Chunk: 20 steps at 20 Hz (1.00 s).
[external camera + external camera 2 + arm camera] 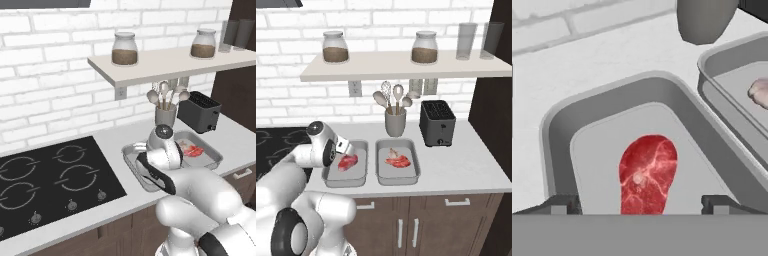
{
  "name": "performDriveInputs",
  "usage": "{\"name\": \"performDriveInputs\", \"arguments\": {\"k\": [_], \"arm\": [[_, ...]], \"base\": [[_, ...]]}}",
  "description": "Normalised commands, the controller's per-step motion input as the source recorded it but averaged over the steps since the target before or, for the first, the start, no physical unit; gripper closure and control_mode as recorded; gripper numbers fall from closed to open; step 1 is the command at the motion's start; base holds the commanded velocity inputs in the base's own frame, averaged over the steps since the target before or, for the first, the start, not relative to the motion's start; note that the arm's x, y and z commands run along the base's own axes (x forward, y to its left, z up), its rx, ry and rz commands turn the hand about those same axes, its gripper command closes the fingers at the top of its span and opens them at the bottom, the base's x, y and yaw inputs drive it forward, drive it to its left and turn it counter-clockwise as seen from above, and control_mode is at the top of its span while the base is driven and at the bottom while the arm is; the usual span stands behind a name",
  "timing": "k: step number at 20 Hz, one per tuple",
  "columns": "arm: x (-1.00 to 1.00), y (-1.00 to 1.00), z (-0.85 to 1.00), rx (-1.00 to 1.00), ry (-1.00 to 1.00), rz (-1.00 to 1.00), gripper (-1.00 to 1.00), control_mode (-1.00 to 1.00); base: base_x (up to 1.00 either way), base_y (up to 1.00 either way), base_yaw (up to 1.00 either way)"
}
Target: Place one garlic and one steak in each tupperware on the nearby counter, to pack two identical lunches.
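A grey tupperware (612, 95) lies right under my gripper (639, 204), and a red marbled steak (648, 172) rests flat on its floor. My fingertips (559, 205) stand wide apart on either side of the steak, clear of it, so the gripper is open. In the right base view the hand hovers low over this left tupperware (346, 177) and its steak (348, 161). The second tupperware (398, 176) beside it holds a steak (399, 162) and a pale garlic (393, 152). That garlic (759, 92) also peeks in at the hand view's right edge. Both trays sit on the pale counter (466, 165).
A grey utensil holder (395, 121) with spoons stands just behind the trays, and a black toaster (437, 122) to its right. The black hob (50, 175) lies to the left. Above hangs a shelf (401, 65) with jars and glasses.
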Motion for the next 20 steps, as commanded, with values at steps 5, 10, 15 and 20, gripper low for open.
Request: {"name": "performDriveInputs", "arguments": {"k": [5, 10, 15, 20], "arm": [[-0.78, 0.00, 1.00, 0.00, -0.17, 0.01, -1.00, -1.00], [-0.82, -0.01, 1.00, 0.00, -0.17, 0.05, -1.00, -1.00], [-0.91, -0.19, 0.98, 0.01, -0.10, 0.08, -1.00, -1.00], [-0.73, -0.59, 0.18, 0.01, -0.02, 0.09, -1.00, -1.00]], "base": [[0.00, 0.00, 0.00], [0.00, 0.00, 0.00], [0.00, 0.00, 0.00], [0.00, 0.00, 0.00]]}}
